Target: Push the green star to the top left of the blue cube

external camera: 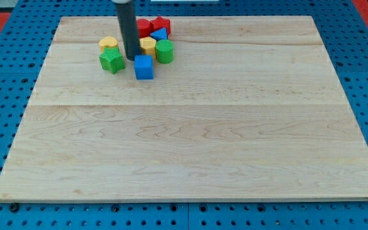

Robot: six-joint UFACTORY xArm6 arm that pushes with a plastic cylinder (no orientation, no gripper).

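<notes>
The green star (112,61) lies near the view's top left of the wooden board (190,140). The blue cube (144,67) sits just to its right and slightly lower. My tip (132,58) stands between them, right of the green star and just up-left of the blue cube, close to both. The dark rod rises from it out of the view's top.
A cluster lies around the rod: a yellow block (108,43) above the star, a yellow block (147,46), a green cylinder (164,51), a red block (144,27), another red block (161,25) and a blue triangular block (160,33).
</notes>
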